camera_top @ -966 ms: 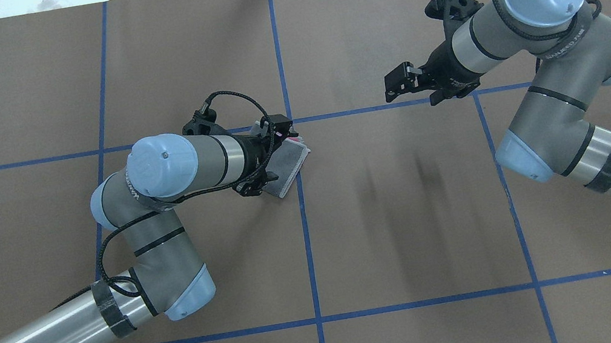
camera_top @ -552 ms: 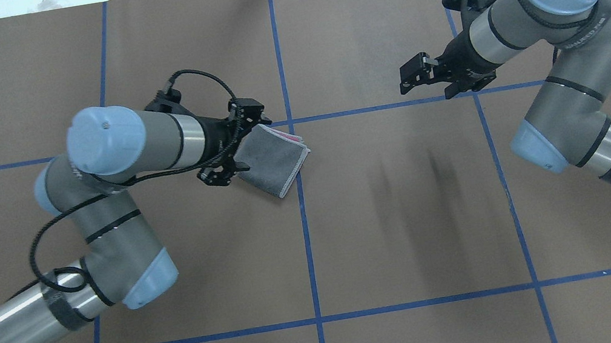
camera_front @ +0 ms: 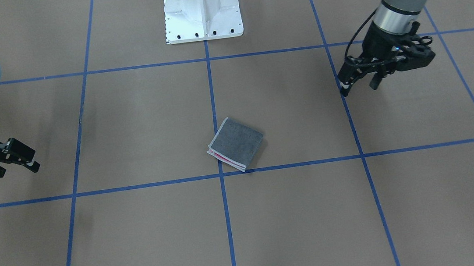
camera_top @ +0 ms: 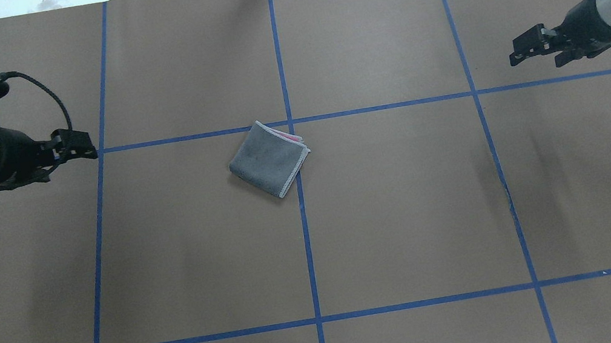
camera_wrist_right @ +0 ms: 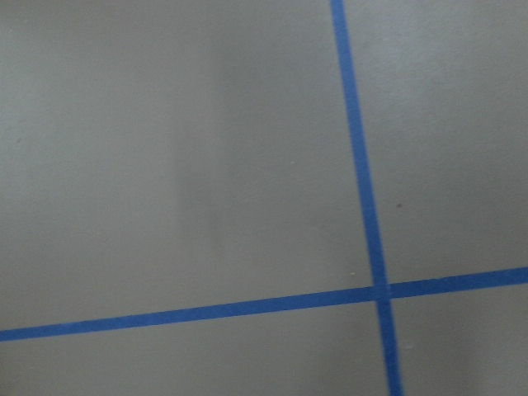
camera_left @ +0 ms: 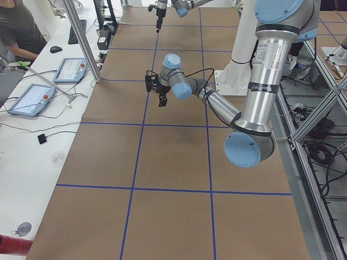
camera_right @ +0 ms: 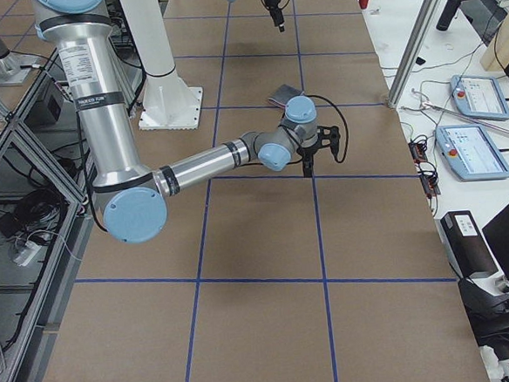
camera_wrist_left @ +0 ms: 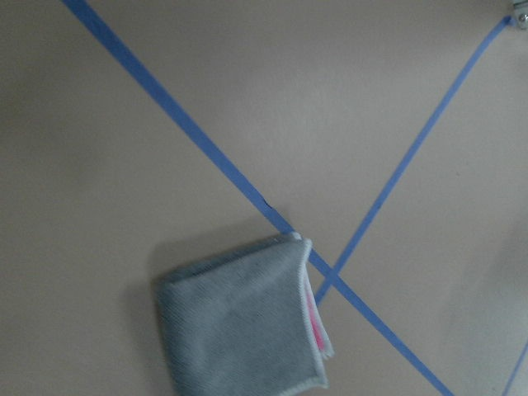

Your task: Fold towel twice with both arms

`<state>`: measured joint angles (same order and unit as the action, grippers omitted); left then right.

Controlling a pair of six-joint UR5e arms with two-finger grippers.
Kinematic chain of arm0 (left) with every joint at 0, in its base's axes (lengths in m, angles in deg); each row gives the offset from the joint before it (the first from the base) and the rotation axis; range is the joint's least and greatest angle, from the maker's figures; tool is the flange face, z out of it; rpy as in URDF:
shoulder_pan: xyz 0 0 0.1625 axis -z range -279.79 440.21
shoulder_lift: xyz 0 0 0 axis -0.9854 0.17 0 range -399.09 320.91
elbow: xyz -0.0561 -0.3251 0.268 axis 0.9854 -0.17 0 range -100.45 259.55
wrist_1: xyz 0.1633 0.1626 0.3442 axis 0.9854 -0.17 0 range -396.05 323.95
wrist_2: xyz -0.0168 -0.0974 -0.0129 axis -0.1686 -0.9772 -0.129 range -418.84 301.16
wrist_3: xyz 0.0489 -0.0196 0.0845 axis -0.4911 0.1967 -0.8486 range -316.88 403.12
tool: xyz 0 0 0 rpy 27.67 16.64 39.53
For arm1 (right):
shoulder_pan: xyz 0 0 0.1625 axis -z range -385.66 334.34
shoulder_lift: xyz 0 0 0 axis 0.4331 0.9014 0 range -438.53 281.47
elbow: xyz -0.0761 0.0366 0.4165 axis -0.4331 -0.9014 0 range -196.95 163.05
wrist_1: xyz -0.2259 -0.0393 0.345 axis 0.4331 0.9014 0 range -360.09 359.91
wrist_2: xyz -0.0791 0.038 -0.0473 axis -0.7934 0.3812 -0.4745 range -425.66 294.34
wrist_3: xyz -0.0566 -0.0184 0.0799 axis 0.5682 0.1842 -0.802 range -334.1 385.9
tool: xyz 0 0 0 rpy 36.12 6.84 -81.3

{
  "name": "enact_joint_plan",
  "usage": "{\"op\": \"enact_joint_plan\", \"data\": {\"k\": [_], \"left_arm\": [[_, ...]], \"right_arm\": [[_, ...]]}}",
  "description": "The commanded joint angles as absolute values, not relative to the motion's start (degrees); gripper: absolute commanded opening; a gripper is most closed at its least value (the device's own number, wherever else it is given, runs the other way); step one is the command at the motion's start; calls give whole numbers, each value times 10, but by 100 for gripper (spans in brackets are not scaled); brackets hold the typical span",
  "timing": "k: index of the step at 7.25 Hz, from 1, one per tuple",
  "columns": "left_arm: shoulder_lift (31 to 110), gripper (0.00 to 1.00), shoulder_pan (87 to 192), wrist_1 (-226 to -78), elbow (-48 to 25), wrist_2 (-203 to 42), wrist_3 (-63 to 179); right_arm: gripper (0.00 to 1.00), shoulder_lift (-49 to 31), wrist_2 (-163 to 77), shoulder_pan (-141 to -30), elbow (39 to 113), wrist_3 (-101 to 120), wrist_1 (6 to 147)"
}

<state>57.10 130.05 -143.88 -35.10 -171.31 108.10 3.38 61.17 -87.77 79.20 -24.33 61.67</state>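
Observation:
The towel (camera_top: pixel 270 159) lies folded into a small square near the table's middle, dark grey face up, with a pink strip showing at its open edge. It also shows in the front view (camera_front: pixel 236 143), the left wrist view (camera_wrist_left: pixel 239 326) and the right side view (camera_right: pixel 284 94). My left gripper (camera_top: pixel 84 146) is open and empty, far to the towel's left above the table; in the front view it (camera_front: pixel 358 87) is at the right. My right gripper (camera_top: pixel 517 53) is open and empty, far to the towel's right; in the front view it (camera_front: pixel 24 162) is at the left.
Blue tape lines (camera_top: pixel 304 227) divide the brown table cover into squares. The white pedestal base (camera_front: pixel 202 9) stands at the robot's edge of the table. A side bench with tablets (camera_left: pixel 30 100) and a seated person (camera_left: pixel 19 27) runs along the far edge.
My left gripper has let go of the towel and pulled far back to the left. My right gripper has pulled back to the right. The towel stays folded in place.

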Motion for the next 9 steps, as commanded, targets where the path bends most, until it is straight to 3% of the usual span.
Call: {"op": "enact_joint_plan", "data": {"k": [1,3,6,9], "left_arm": [[473,100,1356,-1405,-360,-1716,810],[424,100,1462,-1379,-335,-1835,630],[427,100,1628,-1251,-261,-1951,485],[433,100,1682,-1226,-224,-1986,468]], "right_arm": [[100,100,626,-943,789,-47,651],[100,113,649,-1010,786,114,757],[100,122,652,-1053,784,200,826],[100,138,665,-1056,780,200,825]]}}
